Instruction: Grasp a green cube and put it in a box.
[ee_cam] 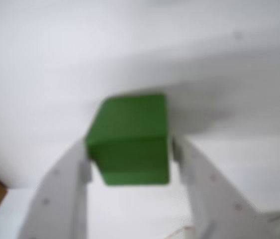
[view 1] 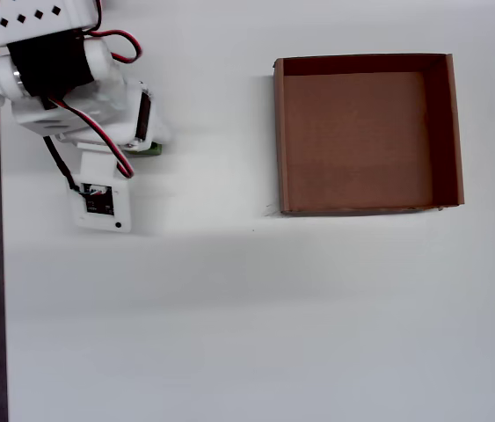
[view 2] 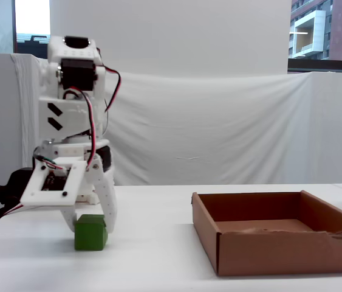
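The white table (view 1: 229, 308) is bare apart from my arm and the box (view 2: 262, 252), which sits well apart to the right in the fixed view, empty, walls upright. My gripper (view 2: 90, 226) is down at the table with the green cube (view 2: 90, 232) between the two fingers; the cube rests on the table surface.

Step in hand, as I judge it: closing on the cube. In the wrist view the fingers (ee_cam: 75, 169) stand narrow against the cube's two sides (ee_cam: 130, 142), touching or nearly so; I cannot tell whether grip force is applied. To do it well: finish the squeeze square on opposite faces, then lift straight up, high enough to clear the near box wall.

View differences: wrist view alone shows finger-to-face contact, though blurred. Overhead view hides the cube almost wholly under the arm, only a green sliver (view 1: 149, 150) showing, but gives the lateral offset to the box. Fixed view alone shows that the cube is on the table.
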Action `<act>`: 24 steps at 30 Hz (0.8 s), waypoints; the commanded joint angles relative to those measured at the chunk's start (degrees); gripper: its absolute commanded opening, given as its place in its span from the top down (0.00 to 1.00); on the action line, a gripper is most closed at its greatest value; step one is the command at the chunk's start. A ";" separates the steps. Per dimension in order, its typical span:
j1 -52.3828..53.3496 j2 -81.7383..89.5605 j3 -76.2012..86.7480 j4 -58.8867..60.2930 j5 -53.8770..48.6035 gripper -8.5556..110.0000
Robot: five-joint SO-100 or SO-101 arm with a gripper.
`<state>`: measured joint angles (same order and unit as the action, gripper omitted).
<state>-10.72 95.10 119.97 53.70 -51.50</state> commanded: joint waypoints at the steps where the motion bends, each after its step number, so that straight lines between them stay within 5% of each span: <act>1: -0.09 2.46 0.18 -0.62 0.35 0.78; 24: -0.18 6.68 -1.76 5.27 0.35 0.81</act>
<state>-10.81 98.79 120.67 58.18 -51.50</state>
